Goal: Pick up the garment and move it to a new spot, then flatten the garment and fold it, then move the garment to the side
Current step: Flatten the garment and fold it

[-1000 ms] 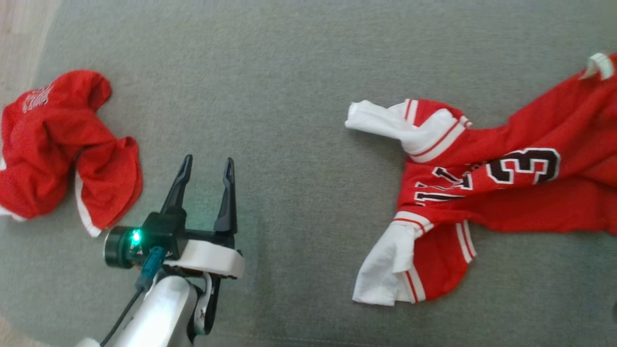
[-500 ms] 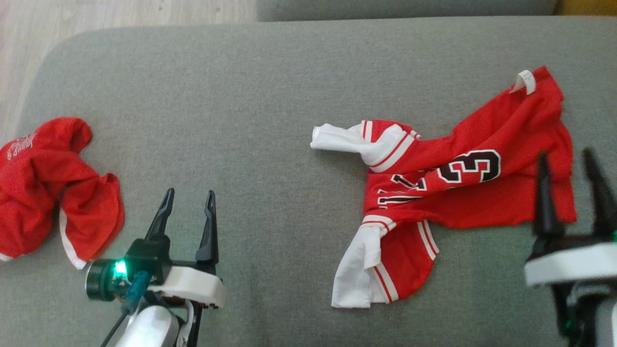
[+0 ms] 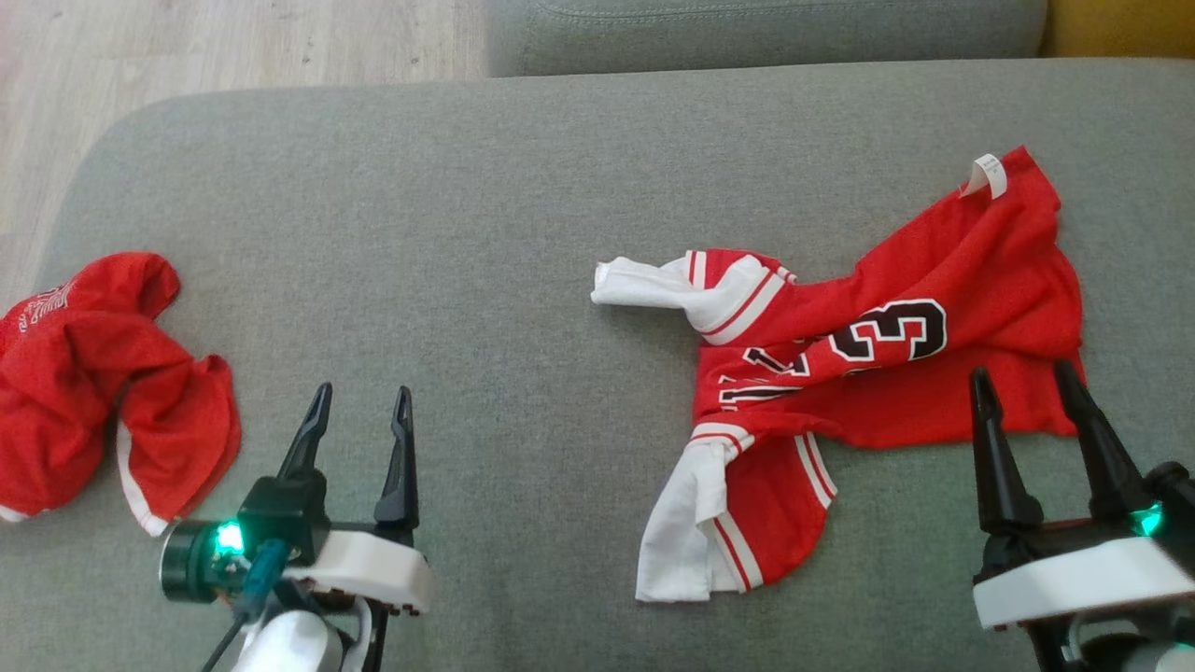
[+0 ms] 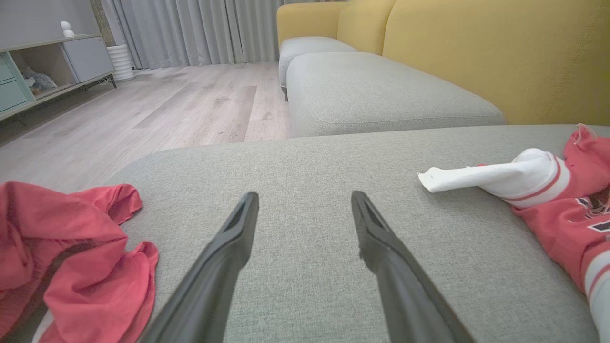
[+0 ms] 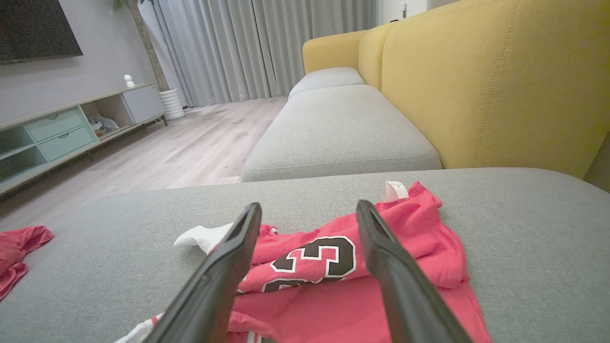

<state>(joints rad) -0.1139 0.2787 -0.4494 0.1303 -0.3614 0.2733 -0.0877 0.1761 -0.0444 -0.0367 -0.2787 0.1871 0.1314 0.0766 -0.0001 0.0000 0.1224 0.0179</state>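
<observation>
1. The red jersey (image 3: 878,355) lies crumpled on the right half of the gray sofa seat (image 3: 523,205), close to its right edge. Its white sleeves point toward the middle of the seat.
2. The right gripper (image 3: 1020,370) is by the seat's near right corner. Its two fingers are spread apart. Their tips sit right at the jersey's near edge. In the right wrist view, the big number on the jersey shows in the gap between the fingers. I cannot tell if the tips touch the cloth.
3. The left gripper (image 3: 364,390) is over the left half of the seat, toward its near edge. Its fingers are spread apart too. The jersey is well apart from it.
4. A crumpled red cloth (image 3: 93,373) lies at the seat's left edge, near the left gripper.
</observation>
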